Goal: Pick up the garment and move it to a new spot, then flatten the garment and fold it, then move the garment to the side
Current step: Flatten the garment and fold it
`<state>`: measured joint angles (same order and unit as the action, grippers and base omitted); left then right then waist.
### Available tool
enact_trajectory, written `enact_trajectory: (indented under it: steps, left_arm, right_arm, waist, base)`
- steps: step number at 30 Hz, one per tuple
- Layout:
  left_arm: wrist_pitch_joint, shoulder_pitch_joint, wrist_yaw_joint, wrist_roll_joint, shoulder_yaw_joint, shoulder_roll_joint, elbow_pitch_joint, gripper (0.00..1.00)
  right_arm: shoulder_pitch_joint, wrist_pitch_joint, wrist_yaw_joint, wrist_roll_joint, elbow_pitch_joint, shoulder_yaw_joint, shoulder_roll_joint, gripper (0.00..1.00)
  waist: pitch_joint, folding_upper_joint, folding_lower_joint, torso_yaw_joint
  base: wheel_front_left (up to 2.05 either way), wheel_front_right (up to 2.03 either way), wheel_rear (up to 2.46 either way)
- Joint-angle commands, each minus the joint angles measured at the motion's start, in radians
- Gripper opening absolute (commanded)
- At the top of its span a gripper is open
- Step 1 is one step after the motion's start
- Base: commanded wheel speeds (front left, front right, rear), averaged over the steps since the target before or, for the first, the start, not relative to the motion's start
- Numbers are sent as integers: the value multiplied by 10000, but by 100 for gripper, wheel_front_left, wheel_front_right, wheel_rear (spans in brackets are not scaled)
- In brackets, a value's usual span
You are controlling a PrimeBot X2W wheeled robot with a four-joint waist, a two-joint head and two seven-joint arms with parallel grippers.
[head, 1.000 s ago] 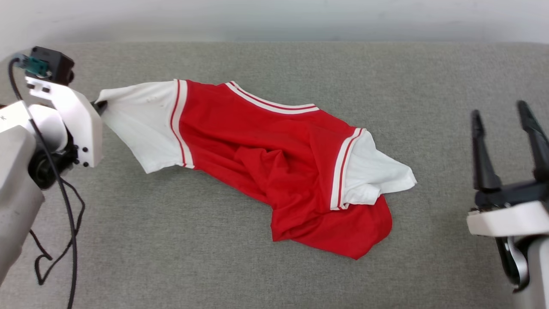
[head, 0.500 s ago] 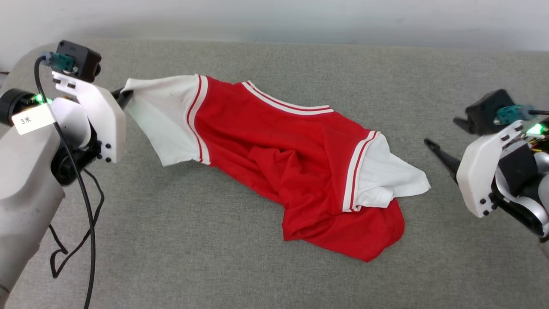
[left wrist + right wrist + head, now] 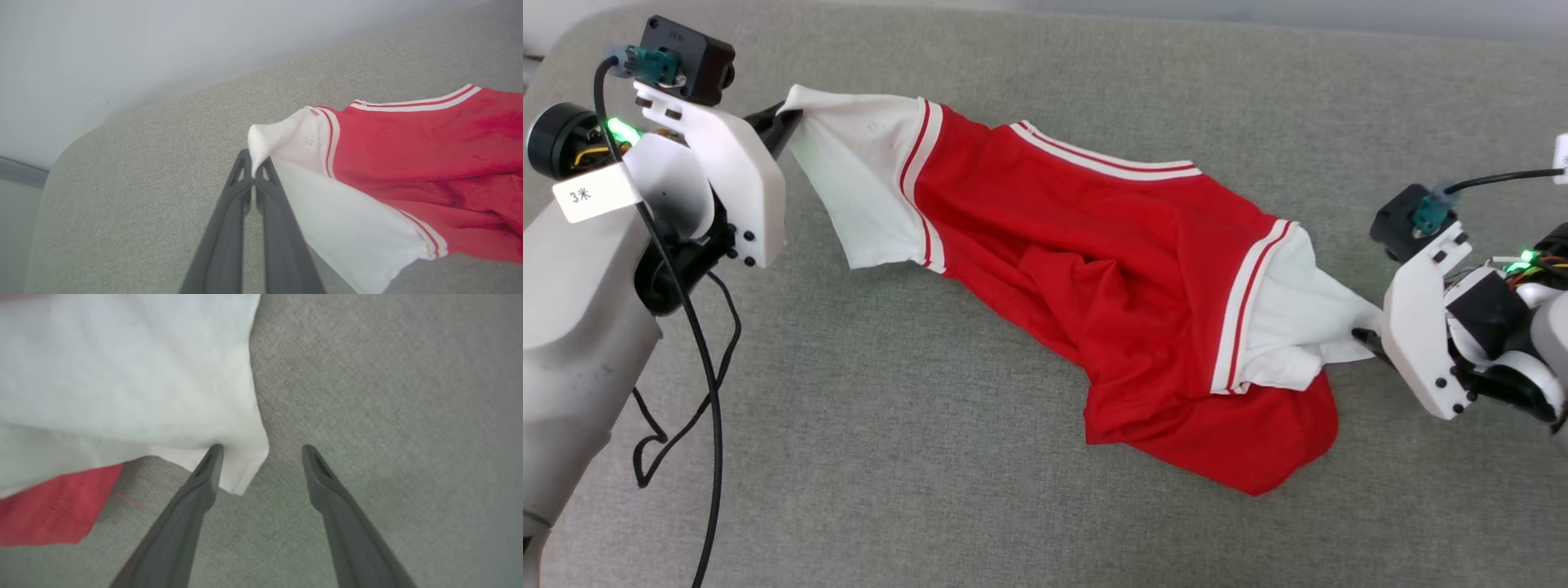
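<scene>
The garment [image 3: 1111, 269], a red shirt with white sleeves and red-and-white striped trim, lies stretched slantwise across the grey cushion, its lower red part bunched. My left gripper [image 3: 786, 121] is shut on the tip of the far-left white sleeve [image 3: 286, 139]; the left wrist view shows the fingers [image 3: 229, 228] pressed together on the cloth at the gripper [image 3: 254, 165]. My right gripper [image 3: 1364, 336] is at the corner of the right white sleeve [image 3: 1307, 318]. In the right wrist view this gripper [image 3: 261, 451] stands open, its left fingertip touching the sleeve corner [image 3: 241, 469], which lies between the fingers.
The grey fabric cushion [image 3: 931, 457] runs under everything, with a rounded far-left corner [image 3: 69, 147] and a pale wall behind. A black cable [image 3: 707, 359] hangs from my left arm over the cushion's left part.
The head camera has tilted down and shifted. My right gripper swung from upright at the lower right to reach leftward, arriving at the right sleeve's corner. The left gripper kept its hold on the left sleeve.
</scene>
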<state>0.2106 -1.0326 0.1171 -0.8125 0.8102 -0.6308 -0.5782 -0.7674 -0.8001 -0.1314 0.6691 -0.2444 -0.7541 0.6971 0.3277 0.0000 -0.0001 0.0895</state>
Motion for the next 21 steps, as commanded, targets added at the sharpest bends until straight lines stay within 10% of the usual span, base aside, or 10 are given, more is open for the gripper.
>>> enact_trajectory:
  steps: [1,12,14,21]
  left_arm:
    - [-72,-126,-10,31,41,34,31,0]
    - [-307,-401,43,57,154,177,-90,0]
    - [-319,-402,58,36,190,174,-146,0]
    - [-516,-390,89,14,322,148,-382,0]
  right_arm:
    - [-226,63,14,29,-217,-277,-91,100]
    - [-248,219,-8,667,-1605,-2846,-321,98]
    - [-387,403,-9,759,-1703,-3154,-347,0]
    - [-1289,2176,17,887,-2151,-3122,-457,0]
  waist:
    - [249,0,1,140]
    - [657,0,1,260]
    - [663,0,1,232]
    - [205,0,1,45]
  base:
    - [0,0,0]
    - [0,0,0]
    - [0,0,0]
    - [0,0,0]
